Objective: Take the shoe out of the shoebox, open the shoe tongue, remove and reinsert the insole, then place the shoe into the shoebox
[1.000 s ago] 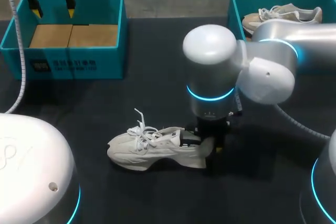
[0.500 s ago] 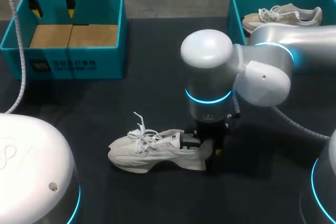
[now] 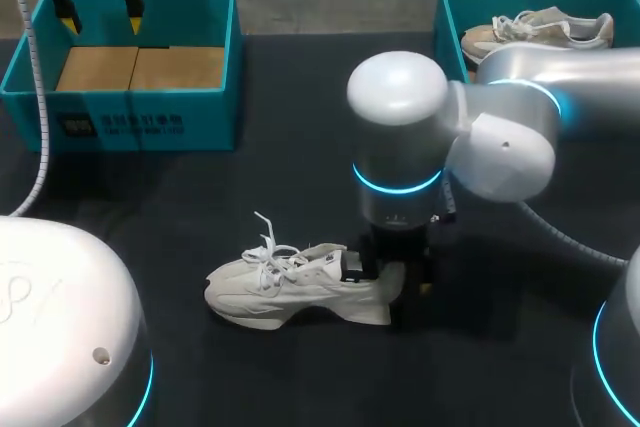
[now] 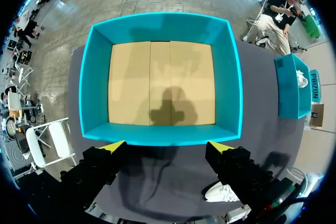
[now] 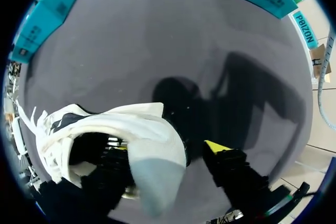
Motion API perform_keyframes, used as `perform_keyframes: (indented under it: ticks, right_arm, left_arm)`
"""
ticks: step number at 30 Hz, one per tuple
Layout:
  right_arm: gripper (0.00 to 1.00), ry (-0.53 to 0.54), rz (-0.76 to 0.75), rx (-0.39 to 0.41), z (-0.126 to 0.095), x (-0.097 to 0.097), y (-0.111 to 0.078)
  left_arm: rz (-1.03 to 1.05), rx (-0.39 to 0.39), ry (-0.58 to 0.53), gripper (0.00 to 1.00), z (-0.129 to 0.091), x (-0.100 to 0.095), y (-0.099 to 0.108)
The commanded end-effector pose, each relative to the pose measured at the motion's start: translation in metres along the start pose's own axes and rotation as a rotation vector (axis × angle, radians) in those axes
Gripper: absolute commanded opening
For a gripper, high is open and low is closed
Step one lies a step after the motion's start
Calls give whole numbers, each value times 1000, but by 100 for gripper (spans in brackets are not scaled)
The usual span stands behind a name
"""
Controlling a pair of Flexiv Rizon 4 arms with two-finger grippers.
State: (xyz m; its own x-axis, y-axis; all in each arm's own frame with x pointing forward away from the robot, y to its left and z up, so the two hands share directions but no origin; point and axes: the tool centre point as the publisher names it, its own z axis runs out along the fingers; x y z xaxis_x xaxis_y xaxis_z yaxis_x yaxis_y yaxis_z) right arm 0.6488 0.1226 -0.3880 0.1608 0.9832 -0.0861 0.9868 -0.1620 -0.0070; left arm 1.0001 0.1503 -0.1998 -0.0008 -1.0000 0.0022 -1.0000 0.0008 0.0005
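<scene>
Print comes first: the teal left shoebox (image 3: 120, 122), in the upper left of the head view, carries a dark label (image 3: 75, 125) and a row of small dark characters on its front wall, too small to make out. Its walls are smooth and square-cornered, and its floor (image 4: 163, 82) is plain tan cardboard in flat panels. The left pincer (image 3: 100, 9) hangs above the box's far rim with its yellow-tipped fingers spread wide, holding nothing. The white shoe (image 3: 295, 285) stands on its sole on the dark matte desk (image 3: 280, 177), low in the middle of the frame, with its toe toward the left edge and its heel toward the right. It has a chunky sole and pale panels, and its loose laces (image 3: 265, 237) stick up. The right arm (image 3: 450, 137), glossy white with a blue glowing ring, comes in from the right edge and stands over the heel. The right pincer (image 5: 168, 150) straddles the heel wall, one finger down inside the shoe's opening and the other outside behind it. A dark sliver of desk shows between that outer finger and the heel, so the pincer is spread rather than pinching. A second box (image 3: 450, 7), also teal, sits in the upper right corner with a beige sneaker (image 3: 540, 32) lying in it. A broad stretch of desk separates the white shoe from both boxes.
</scene>
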Motion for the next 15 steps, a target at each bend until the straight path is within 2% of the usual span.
perform_keyframes:
  ticks: [1, 7, 15]
  right_arm:
    - [100, 20, 3, -7, -8, -3, -2]
    - [100, 93, 4, -16, -35, -5, -1]
    - [100, 130, -21, 4, -71, -15, 6]
  left_arm:
    - [0, 0, -1, 100, 0, 0, 0]
    - [0, 0, -1, 100, 0, 0, 0]
    - [0, 0, -1, 100, 0, 0, 0]
